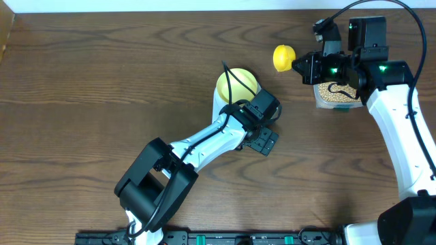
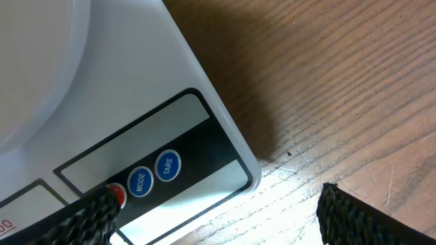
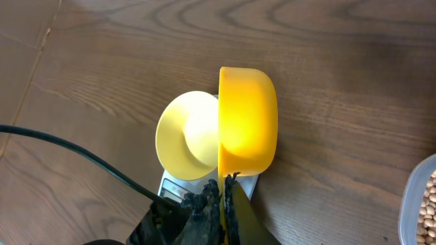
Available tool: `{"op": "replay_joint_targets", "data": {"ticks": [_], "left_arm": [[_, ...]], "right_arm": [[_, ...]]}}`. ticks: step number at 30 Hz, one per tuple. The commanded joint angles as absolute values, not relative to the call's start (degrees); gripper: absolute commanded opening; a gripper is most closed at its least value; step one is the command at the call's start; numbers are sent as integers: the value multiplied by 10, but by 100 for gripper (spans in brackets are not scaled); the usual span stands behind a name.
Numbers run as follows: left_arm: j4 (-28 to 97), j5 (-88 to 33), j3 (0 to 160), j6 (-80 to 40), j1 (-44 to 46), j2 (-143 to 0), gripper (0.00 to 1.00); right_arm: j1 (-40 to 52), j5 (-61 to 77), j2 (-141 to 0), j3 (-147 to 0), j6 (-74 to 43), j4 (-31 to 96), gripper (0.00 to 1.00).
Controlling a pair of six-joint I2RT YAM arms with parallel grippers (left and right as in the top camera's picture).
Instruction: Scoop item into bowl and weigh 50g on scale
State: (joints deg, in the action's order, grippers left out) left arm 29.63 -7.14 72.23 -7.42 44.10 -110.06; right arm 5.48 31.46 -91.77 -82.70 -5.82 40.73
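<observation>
— On the scale (image 2: pixel 136 82), just up from the table's (image 1: pixel 95 82) middle, sits the bowl (image 1: pixel 237 83). Do we see beans in it?

— None that we can make out; from the right wrist its inside looks bare. The beans (image 1: pixel 334 95) lie in the clear tub (image 1: pixel 318 102), at 3 o'clock from the bowl and well apart.

— And our scoop (image 1: pixel 284 58)?

— Between the two, nearer the bowl. Our right claw (image 3: pixel 223 204) is pinched on its handle, and the cup is turned on its side. Whether it carries anything, we cannot tell.

— So which way does the bowl lie from it?

— At about 8 o'clock in the overhead view, near. The handle's long axis runs roughly 9 to 3, so we judge that a short carry toward 8 o'clock would reach the rim.

— And our left claw (image 2: pixel 218 214)?

— Spread wide, holding nothing, over the scale's button edge. It is nearer the bowl, but the right one has the scoop.
</observation>
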Motion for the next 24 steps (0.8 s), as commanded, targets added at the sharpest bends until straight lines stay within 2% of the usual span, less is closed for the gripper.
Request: {"op": "replay_joint_targets", "data": {"ticks": [1,24], "left_arm": [[299,-66,724,-67,441,-1107,94],[298,-82,724,-64,441,-1128,89]], "right_arm": [[57,316,-915,-839,-50,408,1],[57,316,-915,-839,-50,408,1]]}}
